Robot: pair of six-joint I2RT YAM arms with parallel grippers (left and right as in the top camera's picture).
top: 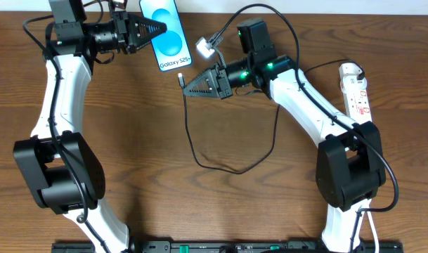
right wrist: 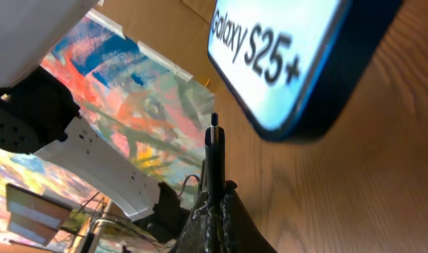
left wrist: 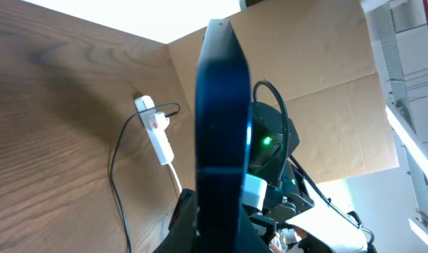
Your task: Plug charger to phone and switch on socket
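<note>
We hold phone (top: 173,43) in left jaws, long axis pointing at right jaws; those pinch charger (right wrist: 213,140) tip just short of phone's bottom edge.

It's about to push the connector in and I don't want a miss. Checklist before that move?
1. Left gripper shut on phone: ok.
2. Right gripper shut on charger connector: ok.
3. Connector clear of phone, not touching: ok.
4. Connector aligned with phone's bottom edge: cannot tell from these angles.
5. Adapter in socket: ok.
6. Socket switched on: cannot tell.
</note>
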